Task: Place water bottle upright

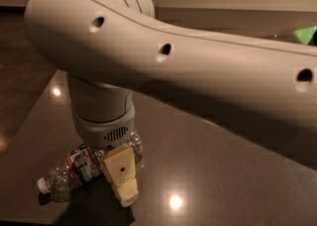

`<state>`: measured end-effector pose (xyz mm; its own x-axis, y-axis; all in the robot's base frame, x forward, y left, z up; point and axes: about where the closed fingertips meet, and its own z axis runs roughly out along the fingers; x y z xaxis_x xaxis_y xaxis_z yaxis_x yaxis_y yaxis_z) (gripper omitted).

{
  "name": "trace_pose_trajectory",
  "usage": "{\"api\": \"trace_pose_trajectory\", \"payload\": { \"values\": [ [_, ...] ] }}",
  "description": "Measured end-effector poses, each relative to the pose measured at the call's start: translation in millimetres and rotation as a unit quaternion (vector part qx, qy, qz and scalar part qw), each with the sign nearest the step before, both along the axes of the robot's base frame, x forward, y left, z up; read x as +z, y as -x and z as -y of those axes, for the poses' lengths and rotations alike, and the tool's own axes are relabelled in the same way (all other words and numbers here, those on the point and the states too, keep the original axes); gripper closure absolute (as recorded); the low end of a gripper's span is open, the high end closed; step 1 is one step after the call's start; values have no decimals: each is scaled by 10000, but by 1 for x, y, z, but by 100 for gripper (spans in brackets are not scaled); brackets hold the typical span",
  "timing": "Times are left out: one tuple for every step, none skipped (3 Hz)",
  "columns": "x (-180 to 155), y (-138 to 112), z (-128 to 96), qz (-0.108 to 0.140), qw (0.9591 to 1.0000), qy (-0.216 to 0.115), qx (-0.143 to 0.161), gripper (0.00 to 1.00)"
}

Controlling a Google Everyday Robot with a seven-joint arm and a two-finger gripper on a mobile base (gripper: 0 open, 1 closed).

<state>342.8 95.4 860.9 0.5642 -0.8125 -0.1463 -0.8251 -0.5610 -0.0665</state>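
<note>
The water bottle lies on its side on the dark glossy table, near the front left. It is clear ribbed plastic with a red-orange edged label, and its white cap points left toward the front. My gripper hangs from the big white arm and sits low at the bottle's right, bottom end. A cream part of it stands in front of the bottle and hides the part between the label and that end. The arm's wrist covers the bottle's far side.
The table's left edge runs diagonally, with dark floor beyond it. Bright light spots reflect on the tabletop. A small green thing shows at the far right, behind the arm.
</note>
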Motion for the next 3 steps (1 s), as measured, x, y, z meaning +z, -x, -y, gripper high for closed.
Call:
{"api": "trace_pose_trajectory", "payload": {
  "values": [
    [-7, 2, -13, -30, 10000, 8, -25, 0],
    [-15, 0, -20, -68, 9999, 62, -59, 14],
    [-17, -4, -21, -92, 9998, 81, -138, 38]
  ]
}}
